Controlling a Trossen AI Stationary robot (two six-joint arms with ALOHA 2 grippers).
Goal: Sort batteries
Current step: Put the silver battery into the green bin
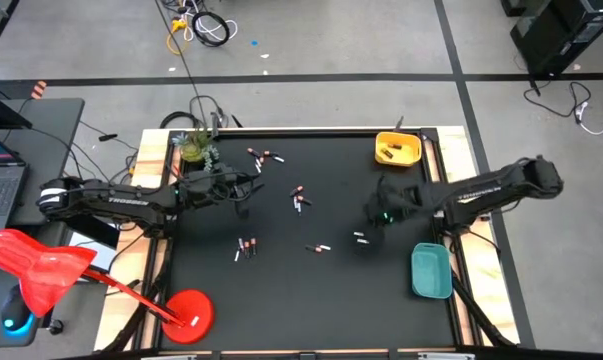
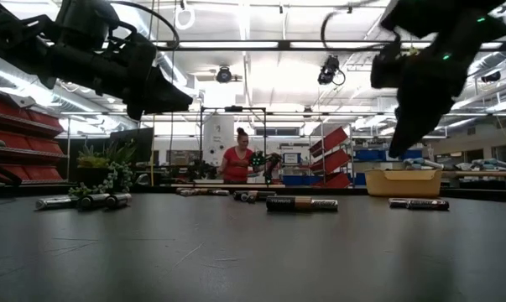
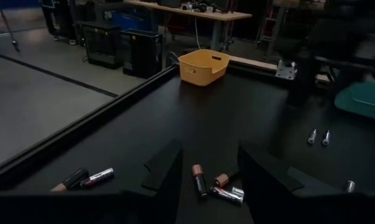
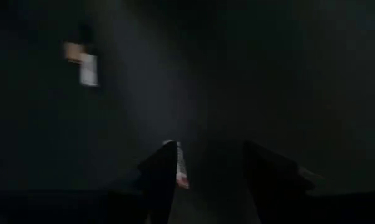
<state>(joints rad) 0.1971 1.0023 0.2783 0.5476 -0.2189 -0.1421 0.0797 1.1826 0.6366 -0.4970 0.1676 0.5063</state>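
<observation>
The right end effector (image 1: pixel 369 232) hangs low over the black desk (image 1: pixel 281 290) with its fingers (image 4: pixel 159 174) apart and nothing between them; a silvery battery (image 4: pixel 181 165) lies just beside one finger, its long axis running roughly along the fingers' own line, so a small sideways shift would probably centre it for a grasp. In the high view this is the pair of pale batteries (image 1: pixel 360 238) right under that arm, far nearer to it than to the left arm. The teal tray (image 1: pixel 430 271) sits near, the yellow tray (image 1: pixel 398 149) farther off; nothing stands in the way. The left end effector (image 3: pixel 209 180), open and empty, hovers across the desk near a small battery cluster (image 3: pixel 215 185).
</observation>
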